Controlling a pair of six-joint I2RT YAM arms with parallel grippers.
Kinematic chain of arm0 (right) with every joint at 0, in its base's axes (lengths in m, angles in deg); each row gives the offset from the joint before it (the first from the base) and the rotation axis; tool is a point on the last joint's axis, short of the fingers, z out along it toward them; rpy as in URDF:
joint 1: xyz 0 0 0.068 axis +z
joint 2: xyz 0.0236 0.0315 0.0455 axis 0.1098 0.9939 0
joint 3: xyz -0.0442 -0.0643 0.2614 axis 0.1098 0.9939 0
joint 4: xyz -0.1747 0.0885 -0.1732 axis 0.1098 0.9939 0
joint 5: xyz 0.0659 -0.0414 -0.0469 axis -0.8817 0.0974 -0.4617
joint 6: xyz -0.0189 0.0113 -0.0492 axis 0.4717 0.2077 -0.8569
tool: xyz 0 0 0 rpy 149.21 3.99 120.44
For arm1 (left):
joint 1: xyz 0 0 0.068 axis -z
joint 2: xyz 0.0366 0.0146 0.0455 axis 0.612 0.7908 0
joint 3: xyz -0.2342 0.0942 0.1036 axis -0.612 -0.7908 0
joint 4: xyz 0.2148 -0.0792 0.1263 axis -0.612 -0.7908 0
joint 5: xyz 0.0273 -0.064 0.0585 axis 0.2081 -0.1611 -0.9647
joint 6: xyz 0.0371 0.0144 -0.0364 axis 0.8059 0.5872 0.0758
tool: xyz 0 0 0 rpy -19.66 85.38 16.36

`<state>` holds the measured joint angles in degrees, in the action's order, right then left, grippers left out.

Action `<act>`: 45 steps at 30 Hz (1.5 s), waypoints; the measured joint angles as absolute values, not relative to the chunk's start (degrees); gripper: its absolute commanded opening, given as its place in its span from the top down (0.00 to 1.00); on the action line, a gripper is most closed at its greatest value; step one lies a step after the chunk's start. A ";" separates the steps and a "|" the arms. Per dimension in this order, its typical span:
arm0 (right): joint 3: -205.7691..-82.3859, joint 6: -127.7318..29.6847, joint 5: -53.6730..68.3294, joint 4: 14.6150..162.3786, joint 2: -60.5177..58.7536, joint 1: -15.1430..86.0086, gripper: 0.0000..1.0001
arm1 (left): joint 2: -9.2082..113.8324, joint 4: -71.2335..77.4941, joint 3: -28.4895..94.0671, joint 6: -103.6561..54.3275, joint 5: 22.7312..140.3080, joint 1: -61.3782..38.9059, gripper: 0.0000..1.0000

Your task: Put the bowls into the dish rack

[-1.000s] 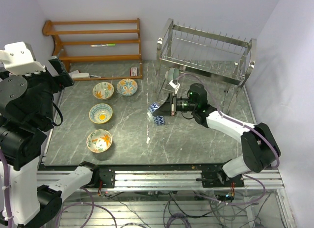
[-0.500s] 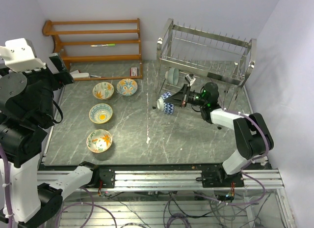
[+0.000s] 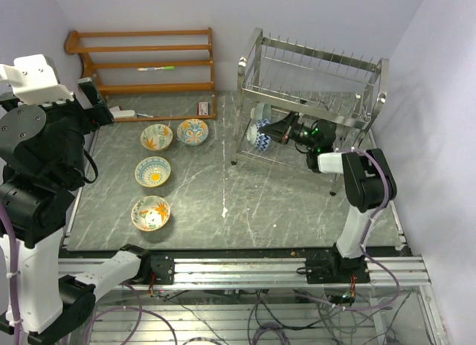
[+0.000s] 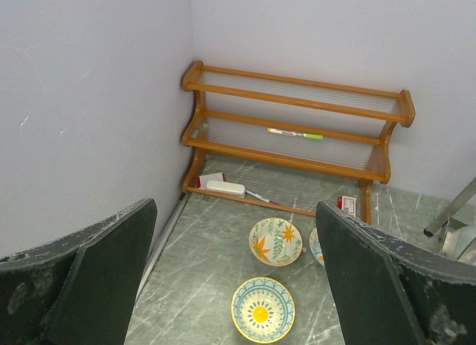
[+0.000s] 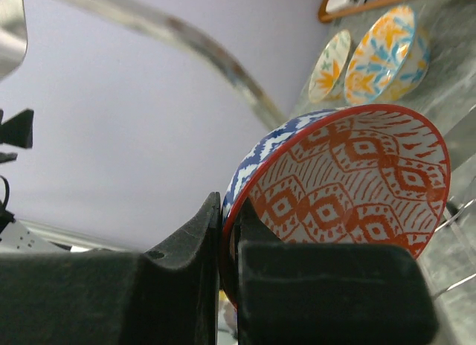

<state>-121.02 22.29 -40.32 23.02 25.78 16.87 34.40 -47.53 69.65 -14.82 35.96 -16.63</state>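
Note:
My right gripper [image 3: 277, 133] is shut on the rim of a bowl [image 3: 257, 134] that is blue and white outside and orange-patterned inside [image 5: 349, 181]. It holds the bowl on edge at the left end of the silver wire dish rack [image 3: 312, 85], in the lower tier. A pale mint bowl [image 3: 260, 112] stands just behind it in the rack. Several painted bowls lie on the table at the left: [image 3: 156, 137], [image 3: 193, 131], [image 3: 152, 170], [image 3: 150, 213]. My left gripper [image 4: 234, 211] is open and empty, high above the bowls [image 4: 276, 241] [image 4: 262, 309].
A brown wooden slatted shelf [image 3: 145, 59] stands at the back left with a green pen [image 3: 156, 68] on it. A white object [image 3: 123, 114] and a small red box [image 3: 202, 108] lie at its foot. Walls close in at the left and back.
My right arm has carried the blue-and-orange bowl from the middle of the table back and right, into the rack's lower tier. The left arm has barely moved.

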 measured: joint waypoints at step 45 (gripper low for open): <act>-135.97 29.92 -20.38 6.52 48.18 9.01 1.00 | 32.96 -45.78 63.58 -8.92 33.07 -15.19 0.01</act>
<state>-135.97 29.92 -20.38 6.52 48.18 9.01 32.96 -45.78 63.58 -8.92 33.07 -15.19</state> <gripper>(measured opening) 0.045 0.992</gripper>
